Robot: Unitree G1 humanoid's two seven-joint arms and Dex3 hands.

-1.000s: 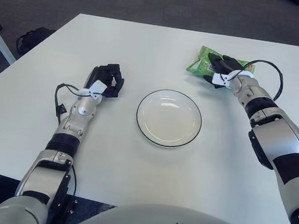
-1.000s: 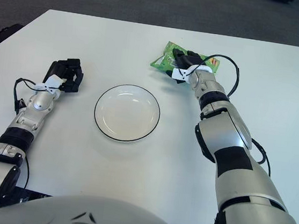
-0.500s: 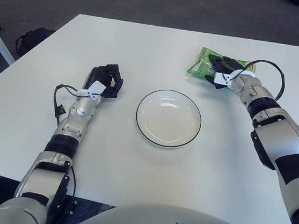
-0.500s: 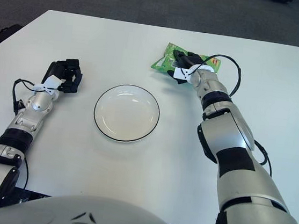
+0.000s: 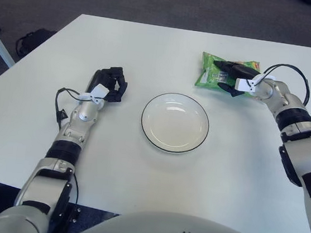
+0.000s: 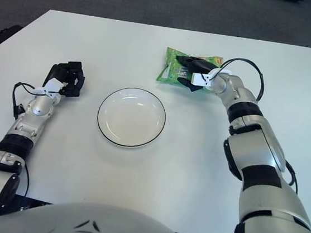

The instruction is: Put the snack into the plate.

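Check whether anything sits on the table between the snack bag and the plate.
Nothing visible does. The right hand is on the green snack bag, and only bare white table lies between it and the plate. The left hand shows left of the plate.

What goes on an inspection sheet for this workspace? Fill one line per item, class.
Surface: white table, bare around the items.
Job's things: green snack packet lies beyond the plate, to its right; white plate with dark rim holds nothing.
Clutter: nothing seen.
Hands: right robot hand is open at the snack packet; left robot hand, fingers curled, shows left of the plate.
Cables: black cable loops at the right wrist.
Surroundings: dark carpet.
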